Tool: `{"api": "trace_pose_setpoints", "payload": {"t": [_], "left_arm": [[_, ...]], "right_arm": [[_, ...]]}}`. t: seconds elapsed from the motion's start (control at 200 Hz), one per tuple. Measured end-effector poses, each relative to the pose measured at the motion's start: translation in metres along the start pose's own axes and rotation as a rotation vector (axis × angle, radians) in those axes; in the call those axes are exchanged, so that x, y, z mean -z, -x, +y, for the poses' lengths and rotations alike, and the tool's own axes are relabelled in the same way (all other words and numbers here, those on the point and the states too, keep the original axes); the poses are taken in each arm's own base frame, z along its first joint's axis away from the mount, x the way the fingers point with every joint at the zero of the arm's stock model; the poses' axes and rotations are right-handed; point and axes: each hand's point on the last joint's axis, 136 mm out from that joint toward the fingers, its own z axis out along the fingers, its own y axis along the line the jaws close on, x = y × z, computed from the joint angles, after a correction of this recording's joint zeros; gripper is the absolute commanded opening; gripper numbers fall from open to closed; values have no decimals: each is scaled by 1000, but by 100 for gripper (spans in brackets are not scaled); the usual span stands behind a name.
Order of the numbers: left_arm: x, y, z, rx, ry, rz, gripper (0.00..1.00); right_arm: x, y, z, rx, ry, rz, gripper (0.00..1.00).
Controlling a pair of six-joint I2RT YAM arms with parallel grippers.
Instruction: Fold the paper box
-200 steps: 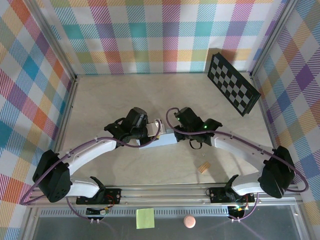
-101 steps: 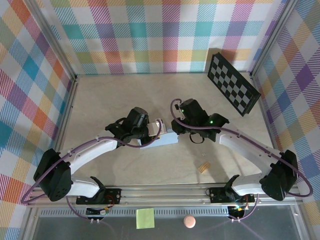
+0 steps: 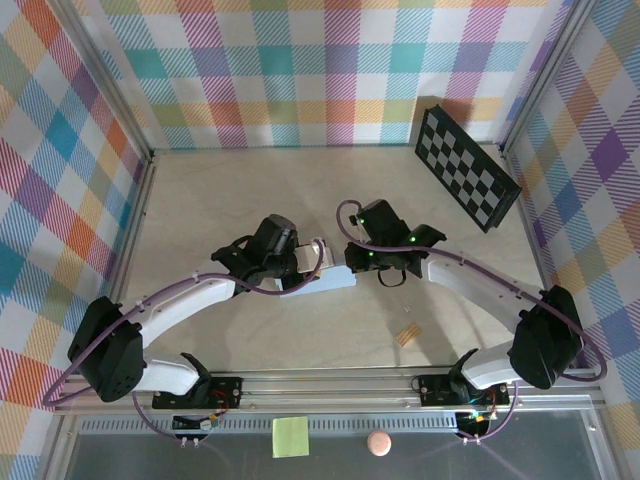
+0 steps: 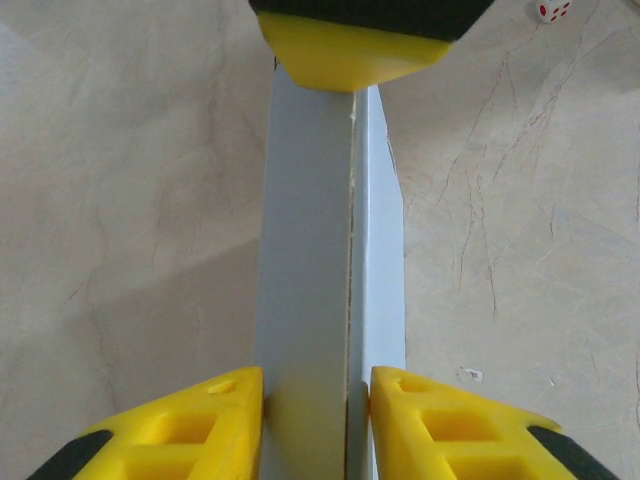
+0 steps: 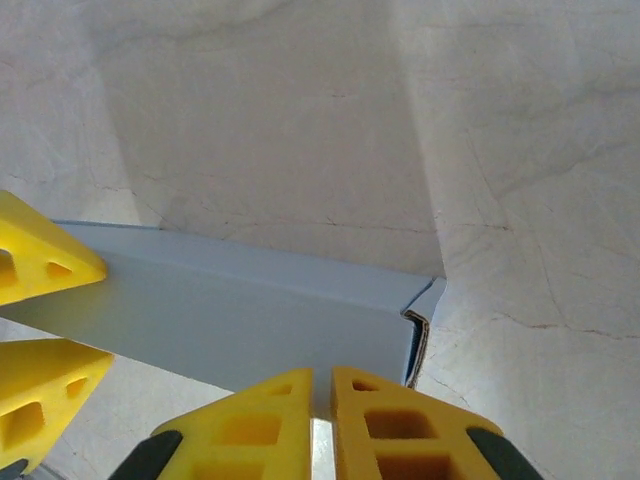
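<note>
The paper box (image 3: 330, 279) is a pale grey, narrow folded shape lying mid-table between both arms. My left gripper (image 3: 305, 270) holds it near its middle. In the left wrist view the yellow fingers (image 4: 200, 420) press both long sides of the box (image 4: 305, 220). My right gripper (image 3: 356, 262) is at the box's right end, and its yellow tip (image 4: 350, 55) sits over the far end. In the right wrist view that gripper (image 5: 322, 385) has its jaws almost together on a thin cardboard edge of the box (image 5: 260, 310). An end flap (image 5: 425, 320) stands folded at the right corner.
A black-and-white checkerboard panel (image 3: 467, 167) leans at the back right wall. A small wooden block (image 3: 407, 335) lies near the right arm. A yellow-green sticky note (image 3: 291, 436) and a pink ball (image 3: 378, 442) sit below the front rail. A die (image 4: 553, 9) lies in front of the box.
The right gripper stayed at the box's end, with slightly narrower jaws. The left gripper kept its hold and barely moved.
</note>
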Motion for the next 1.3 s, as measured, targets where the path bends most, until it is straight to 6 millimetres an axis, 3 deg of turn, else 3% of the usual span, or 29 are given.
{"api": "trace_pose_setpoints", "payload": {"t": [0.34, 0.605, 0.795, 0.89, 1.13, 1.3], "left_arm": [[6, 2, 0, 82, 14, 0, 52], [54, 13, 34, 376, 231, -54, 59], [84, 0, 50, 687, 352, 4, 51], [94, -8, 51, 813, 380, 42, 39], [97, -37, 38, 1009, 385, 143, 17], [97, -49, 36, 1068, 386, 181, 13]], "right_arm": [[-6, -1, -1, -22, 10, -12, 13], [-7, -1, 0, -23, 18, -17, 12], [-7, -1, 0, -23, 19, -18, 12], [-7, -1, 0, -23, 19, -18, 12], [-7, -1, 0, -23, 18, -16, 12], [-7, -1, 0, -23, 18, -16, 12]]}}
